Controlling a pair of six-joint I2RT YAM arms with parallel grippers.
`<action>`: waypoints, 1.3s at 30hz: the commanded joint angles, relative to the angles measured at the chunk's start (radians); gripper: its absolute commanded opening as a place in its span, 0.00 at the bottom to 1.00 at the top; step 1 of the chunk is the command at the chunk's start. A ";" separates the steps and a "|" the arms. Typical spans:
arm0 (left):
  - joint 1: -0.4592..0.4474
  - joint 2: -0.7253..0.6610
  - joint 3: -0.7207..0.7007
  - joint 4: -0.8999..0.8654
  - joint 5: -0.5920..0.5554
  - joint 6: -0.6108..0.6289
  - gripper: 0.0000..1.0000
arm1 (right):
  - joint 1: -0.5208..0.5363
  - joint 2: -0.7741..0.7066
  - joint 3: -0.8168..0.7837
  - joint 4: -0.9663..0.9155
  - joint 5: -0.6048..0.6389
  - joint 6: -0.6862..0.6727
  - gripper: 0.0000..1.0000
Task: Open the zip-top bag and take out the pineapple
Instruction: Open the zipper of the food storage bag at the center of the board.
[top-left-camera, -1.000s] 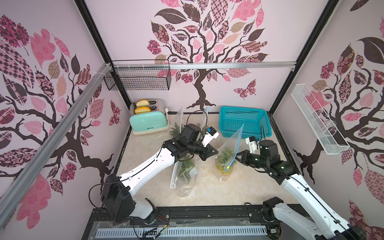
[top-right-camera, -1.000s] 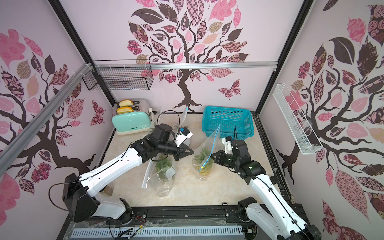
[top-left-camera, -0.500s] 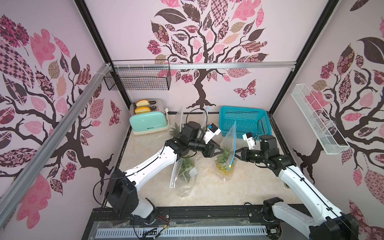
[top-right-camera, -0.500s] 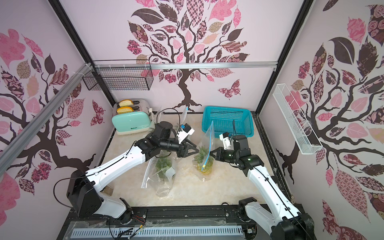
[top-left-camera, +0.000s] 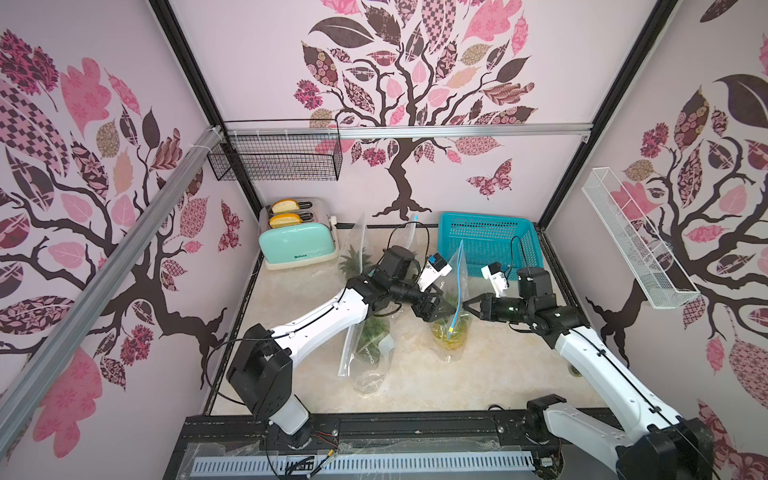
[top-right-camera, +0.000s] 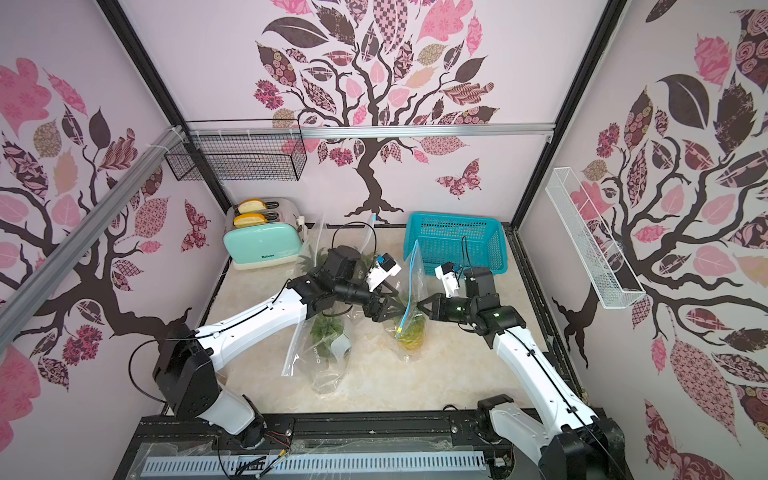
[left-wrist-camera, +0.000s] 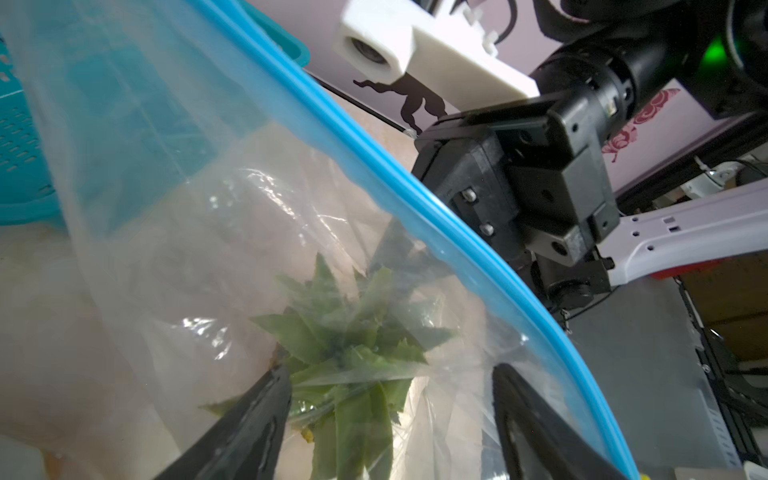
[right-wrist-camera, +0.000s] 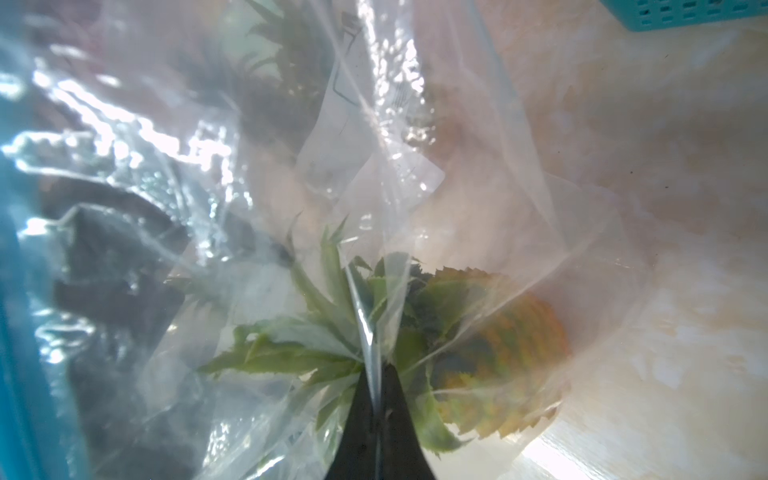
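Note:
A clear zip-top bag (top-left-camera: 456, 274) (top-right-camera: 415, 278) with a blue zip strip (left-wrist-camera: 374, 153) stands upright in the middle of the table. The pineapple (top-left-camera: 451, 334) (top-right-camera: 411, 332) sits at its bottom, yellow body (right-wrist-camera: 511, 332) and green leaves (left-wrist-camera: 345, 353) showing through the film. My right gripper (top-left-camera: 467, 302) (right-wrist-camera: 376, 399) is shut on a fold of the bag's film from the right. My left gripper (top-left-camera: 446, 309) (left-wrist-camera: 390, 399) is open against the bag's left side, its fingers (left-wrist-camera: 266, 415) wide apart with film and leaves between them.
A second clear bag with a pineapple (top-left-camera: 370, 345) lies under my left arm, and another bag (top-left-camera: 357, 245) stands behind it. A mint toaster (top-left-camera: 297, 245) is at the back left, a teal basket (top-left-camera: 490, 237) at the back right.
My left gripper has moved right up to the bag and gone from shut to open. The right gripper has shifted slightly back with the bag, still shut on it.

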 joint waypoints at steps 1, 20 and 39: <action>0.000 -0.029 0.023 -0.042 -0.096 0.050 0.91 | -0.003 0.006 0.032 -0.046 -0.009 -0.034 0.00; -0.016 0.072 0.009 0.137 0.090 -0.064 0.00 | -0.012 0.021 0.006 0.016 -0.017 -0.049 0.00; 0.109 -0.131 -0.076 -0.069 -0.102 0.027 0.00 | -0.256 -0.125 -0.136 0.062 -0.046 0.032 0.00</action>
